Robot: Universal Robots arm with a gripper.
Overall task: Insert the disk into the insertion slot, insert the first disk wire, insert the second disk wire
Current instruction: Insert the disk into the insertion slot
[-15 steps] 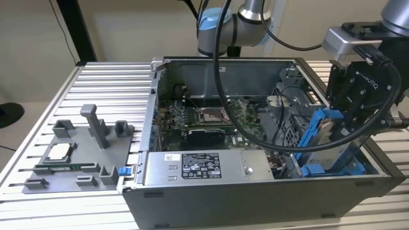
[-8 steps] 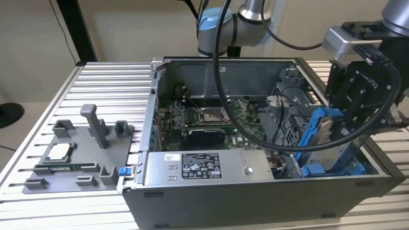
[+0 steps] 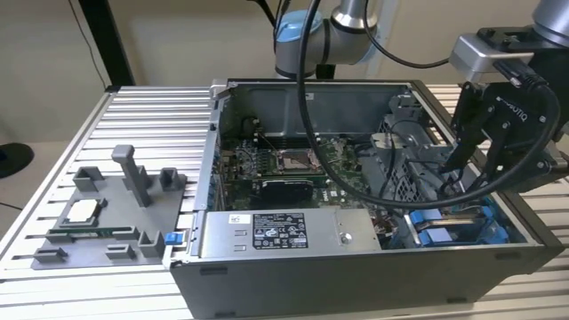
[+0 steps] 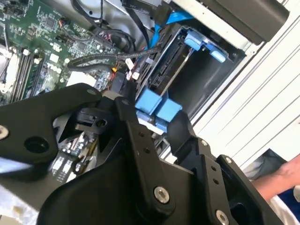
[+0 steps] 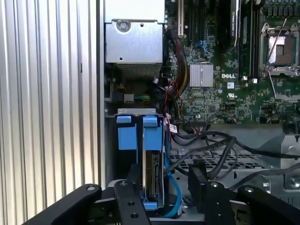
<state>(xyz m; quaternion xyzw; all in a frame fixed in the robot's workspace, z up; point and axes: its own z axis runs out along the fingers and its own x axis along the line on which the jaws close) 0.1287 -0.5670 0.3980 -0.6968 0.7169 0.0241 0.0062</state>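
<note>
disk: flat slab, edge-on, blue-plastic-framed | tool: matte black, jaws spread

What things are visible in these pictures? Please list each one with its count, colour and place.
table: one, silver, ribbed, under everything.
computer case: one, dark grey, open, on the table.
motherboard: one, green, inside the case.
power-supply box: one, grey, labelled, against the case's near wall.
disk: one, silver-grey in blue frame, standing in its slot.
cables: several, black, beside the disk.
fixture tray: one, grey, at the exterior view's left of the case.
arm: one, grey and blue, behind the case.
end effector: one, black, open, over the disk.
hand: one, a person's, beside the table.
</note>
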